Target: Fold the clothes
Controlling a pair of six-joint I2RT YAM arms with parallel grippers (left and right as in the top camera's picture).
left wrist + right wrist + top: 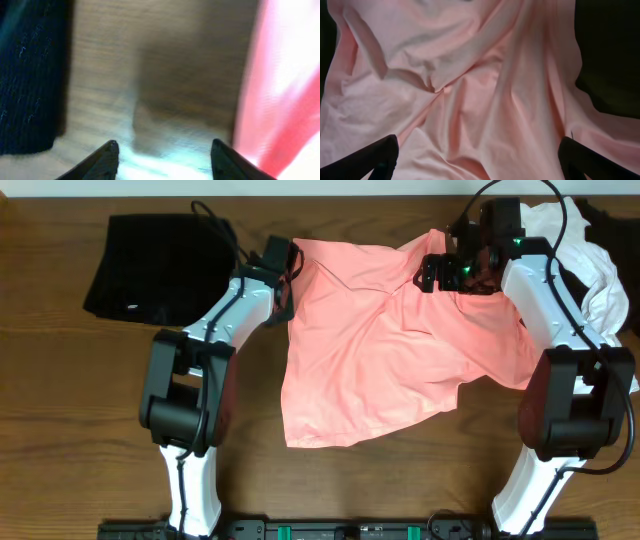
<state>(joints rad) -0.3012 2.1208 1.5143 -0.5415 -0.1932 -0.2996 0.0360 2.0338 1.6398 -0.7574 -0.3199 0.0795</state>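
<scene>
Overhead: salmon T-shirt (pixel 390 370) lies just beside left claw (pixel 283 265), beneath right claw (pixel 440 278).

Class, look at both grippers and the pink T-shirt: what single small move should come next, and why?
Probably the left gripper should move right over the pink T-shirt's edge and close on it: its jaws stand open beside the rumpled, unfolded cloth, holding nothing. The right gripper, also open, is above the shirt.
</scene>
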